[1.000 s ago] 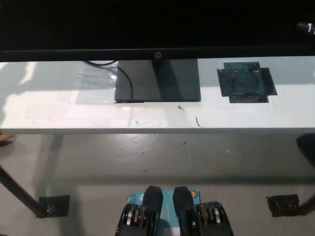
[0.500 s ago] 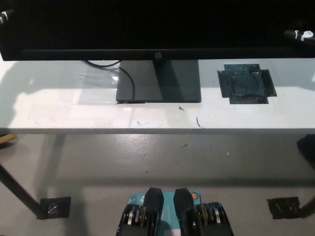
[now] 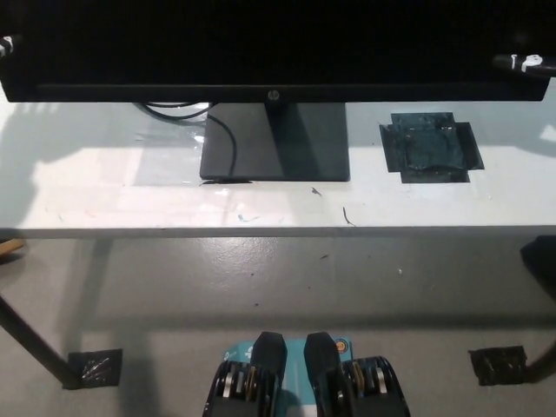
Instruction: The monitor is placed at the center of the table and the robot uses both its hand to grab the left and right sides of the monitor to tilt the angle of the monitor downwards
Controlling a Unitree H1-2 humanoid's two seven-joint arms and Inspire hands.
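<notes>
Head view, looking steeply down: the monitor (image 3: 278, 48) stands at the middle of the white worktop (image 3: 130, 195), its dark screen filling the top of the frame and its lower bezel running almost edge to edge; the square stand base (image 3: 274, 142) sits flat on the worktop beneath the logo, with a black cable (image 3: 221, 130) curling off its left side. Only a sliver of the left robot hand (image 3: 7, 43) shows at the monitor's upper left edge, and a small part of the right robot hand (image 3: 519, 62) at its right edge; you cannot tell from this view whether either is spread or closed on the bezel, so treat the grip as unconfirmed. To do the tilt well, you should judge that both sides are seated before loading the hinge; press on the two edges evenly, at matching height, so the panel pivots and does not twist; move the top edge forward and down slowly, since the base is unclamped and may slide or lift. Watch the base outline against the worktop marks; if it shifts, ease off. The patch of dark tape (image 3: 430, 146) to the right of the base lies well clear of the work; so does the floor tape (image 3: 94, 367) below.
</notes>
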